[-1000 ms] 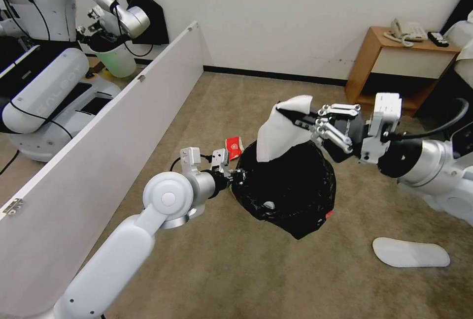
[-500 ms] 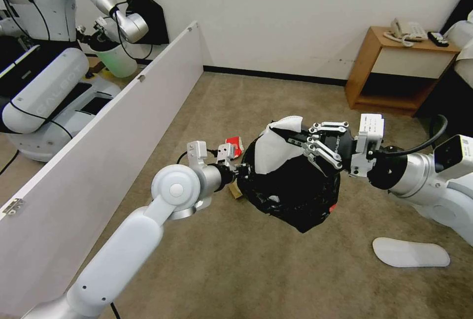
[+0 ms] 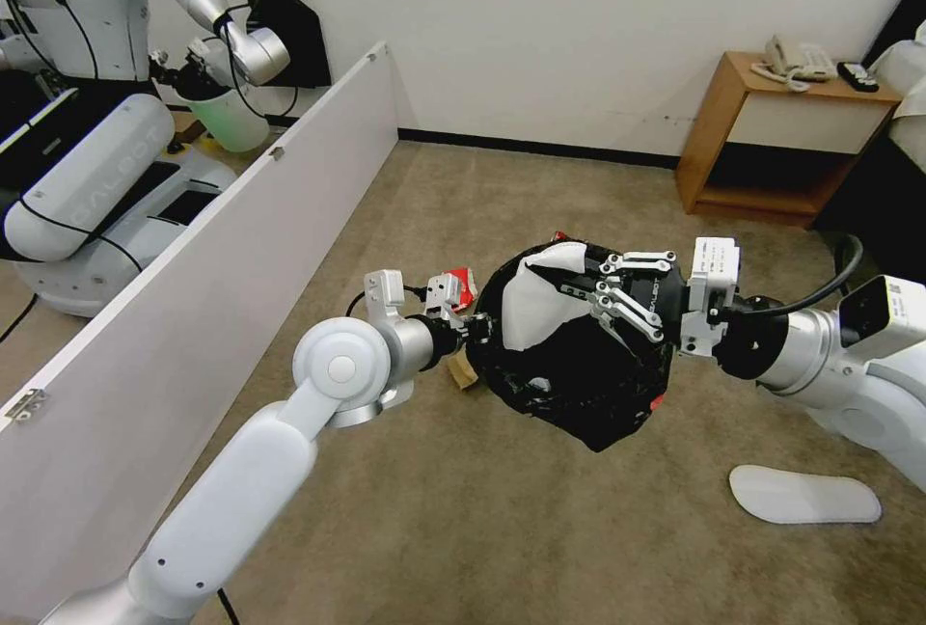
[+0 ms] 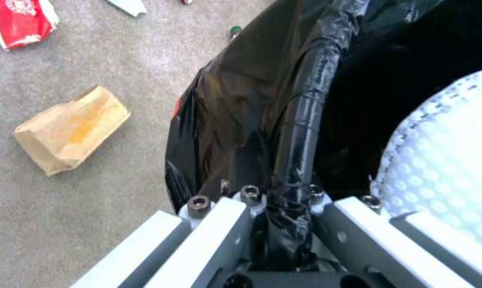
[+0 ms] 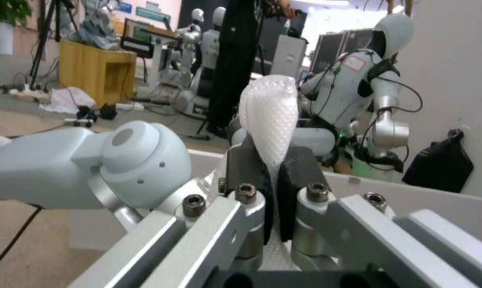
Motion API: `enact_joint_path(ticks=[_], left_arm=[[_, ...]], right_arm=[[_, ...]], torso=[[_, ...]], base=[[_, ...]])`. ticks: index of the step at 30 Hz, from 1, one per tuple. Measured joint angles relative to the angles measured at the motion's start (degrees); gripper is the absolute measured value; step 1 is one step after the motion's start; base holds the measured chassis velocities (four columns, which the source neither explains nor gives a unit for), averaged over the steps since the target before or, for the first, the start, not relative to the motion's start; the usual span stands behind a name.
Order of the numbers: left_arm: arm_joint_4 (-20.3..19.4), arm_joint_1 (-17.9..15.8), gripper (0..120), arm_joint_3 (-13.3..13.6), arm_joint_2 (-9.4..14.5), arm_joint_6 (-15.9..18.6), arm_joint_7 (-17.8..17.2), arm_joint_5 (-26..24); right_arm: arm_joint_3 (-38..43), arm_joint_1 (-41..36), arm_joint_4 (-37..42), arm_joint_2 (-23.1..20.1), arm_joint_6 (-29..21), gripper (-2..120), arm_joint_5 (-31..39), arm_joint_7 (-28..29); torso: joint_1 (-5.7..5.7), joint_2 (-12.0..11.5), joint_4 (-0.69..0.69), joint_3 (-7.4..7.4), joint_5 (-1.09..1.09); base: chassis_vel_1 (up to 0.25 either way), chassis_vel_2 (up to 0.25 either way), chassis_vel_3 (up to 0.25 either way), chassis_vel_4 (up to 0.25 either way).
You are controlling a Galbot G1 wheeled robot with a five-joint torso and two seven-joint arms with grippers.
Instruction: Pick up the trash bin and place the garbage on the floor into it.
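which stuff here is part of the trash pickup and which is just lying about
Part of the job:
- trash bin, rim held by the left gripper
- white slipper, clamped in the right gripper, over the bin mouth
- slipper on the floor
- red carton
- brown cardboard piece

Just around:
- white partition board
- wooden side table
- telephone
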Motion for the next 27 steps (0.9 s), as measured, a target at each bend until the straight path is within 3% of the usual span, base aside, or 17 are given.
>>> enact_joint_path(ticks=[27], left_arm=[[-0.8, 0.0, 0, -0.6, 0.3, -0.2, -0.2, -0.5]], right_arm=[[0.0, -0.2, -1.6, -0.4, 0.4, 1, -2.4, -0.3]], torso=[[0.00, 0.0, 0.00, 0.00, 0.00]], base=[[0.000, 0.000, 0.000, 0.000]])
